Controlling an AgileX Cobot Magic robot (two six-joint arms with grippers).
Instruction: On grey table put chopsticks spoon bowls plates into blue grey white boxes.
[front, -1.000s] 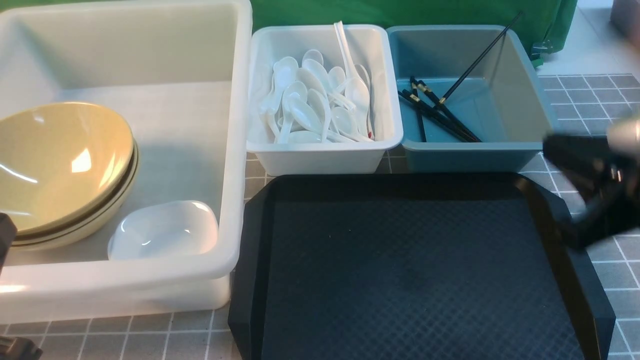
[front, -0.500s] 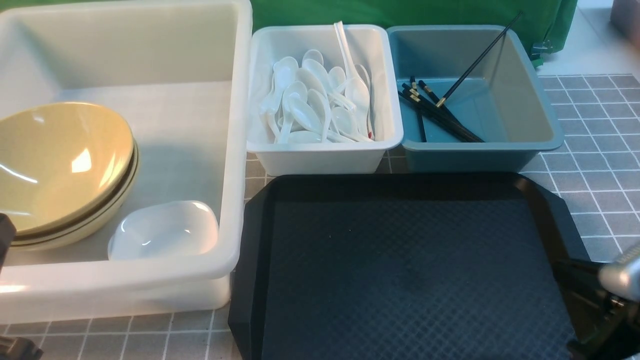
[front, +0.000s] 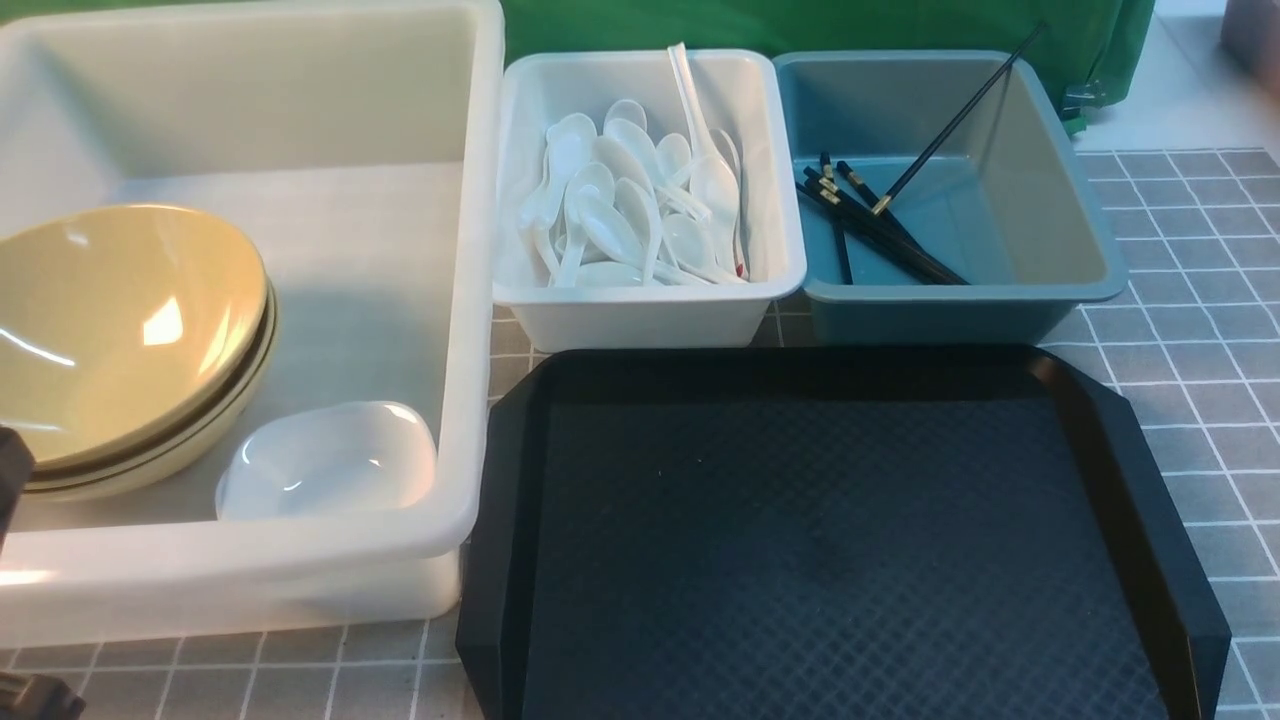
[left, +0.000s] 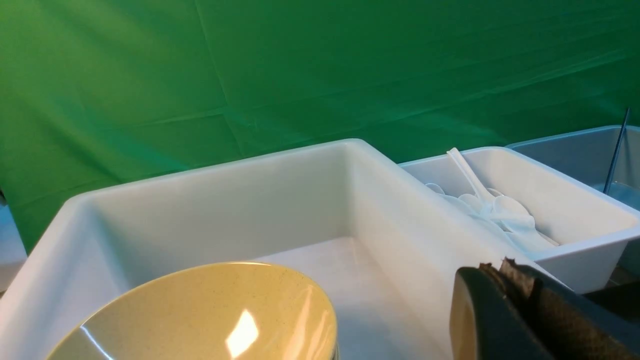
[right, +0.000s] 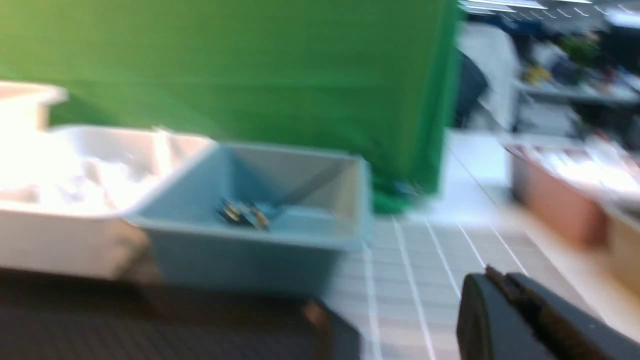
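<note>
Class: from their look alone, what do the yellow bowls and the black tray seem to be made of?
Bowls: probably melamine or glazed ceramic; glossy, with sharp light reflections. Tray: likely moulded plastic; matte centre with diamond texture, shinier rim.

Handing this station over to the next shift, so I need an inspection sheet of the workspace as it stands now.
Surface: grey table tiled; black tray bare.
Job's things: bowls stacked with a white dish in the large tub; spoons in the white box; chopsticks in the blue-grey box, one leaning on its far rim.
Clutter: nothing seen.
Grippers: left gripper shut, empty, near the tub; right gripper shut, empty, beside the tray.
Cables: nothing seen.
Surroundings: green backdrop; blurred shelves and bins on the right.
</note>
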